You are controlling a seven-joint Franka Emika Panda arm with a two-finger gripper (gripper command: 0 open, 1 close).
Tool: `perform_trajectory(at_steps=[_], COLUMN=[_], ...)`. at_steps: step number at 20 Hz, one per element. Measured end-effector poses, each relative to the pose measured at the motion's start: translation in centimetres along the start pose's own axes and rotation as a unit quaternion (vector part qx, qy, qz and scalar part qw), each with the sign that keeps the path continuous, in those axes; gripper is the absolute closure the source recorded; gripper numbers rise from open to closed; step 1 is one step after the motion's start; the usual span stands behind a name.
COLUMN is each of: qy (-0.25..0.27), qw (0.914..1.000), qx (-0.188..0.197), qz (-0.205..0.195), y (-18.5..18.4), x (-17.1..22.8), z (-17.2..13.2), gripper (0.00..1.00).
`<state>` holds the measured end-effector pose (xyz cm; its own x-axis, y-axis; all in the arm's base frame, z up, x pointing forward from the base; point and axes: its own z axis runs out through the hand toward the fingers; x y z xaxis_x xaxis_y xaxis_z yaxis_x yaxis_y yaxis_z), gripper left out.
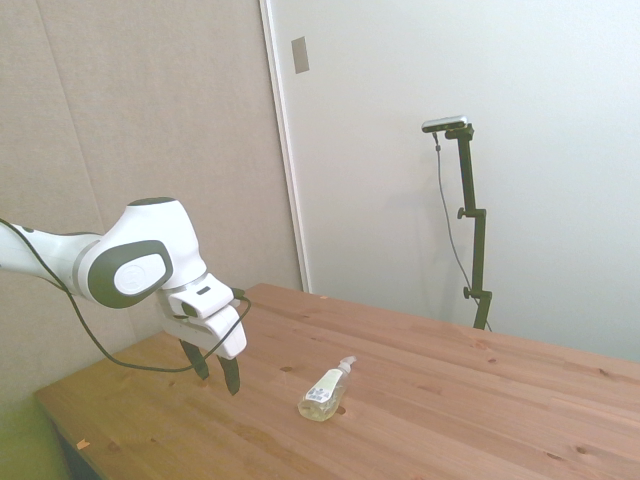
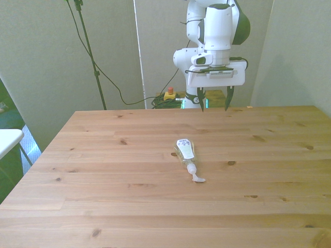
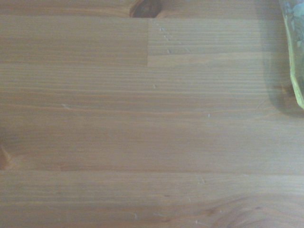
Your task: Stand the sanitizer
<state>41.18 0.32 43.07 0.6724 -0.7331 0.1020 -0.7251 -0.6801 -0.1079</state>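
Front view shows the sanitizer (image 2: 185, 151) lying flat on its side on the wooden table (image 2: 103, 170), near the middle of the boards, its base toward 11 o'clock and its white pump nozzle (image 2: 195, 175) pointing toward 5 o'clock. The gripper (image 2: 213, 106) hangs in the air at about 1 o'clock from the bottle, well apart from it, with its two dark fingers spread and nothing between them. In the side view the bottle (image 1: 324, 393) lies at roughly 3 o'clock from the gripper (image 1: 216, 372), label up and nozzle away from the arm. The wrist view catches only a clear, yellowish edge of the bottle (image 3: 295, 61) at the frame's border, so the tool is not centred over it yet. The risks I judge from here: a slim, smooth, rounded body may roll or squirt out if the fingers close off-centre or along its length; a grip at the nozzle could pivot or depress the pump; and releasing it while tilted on such a narrow base would likely tip it straight back over.
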Motion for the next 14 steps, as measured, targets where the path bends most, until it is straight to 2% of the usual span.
perform_trajectory(at_steps=[6, 10, 14], qy=[0.013, 0.044, 0.054], qw=[0.9998, 0.9988, 0.9980], qx=[0.013, 0.019, 0.015], qz=[-0.003, 0.011, 0.029], y=[-1.6, -4.0, -6.5], x=[1.4, 5.3, 10.5], z=[-1.1, -1.3, 0.0], gripper=[0.00, 0.00, 0.00])
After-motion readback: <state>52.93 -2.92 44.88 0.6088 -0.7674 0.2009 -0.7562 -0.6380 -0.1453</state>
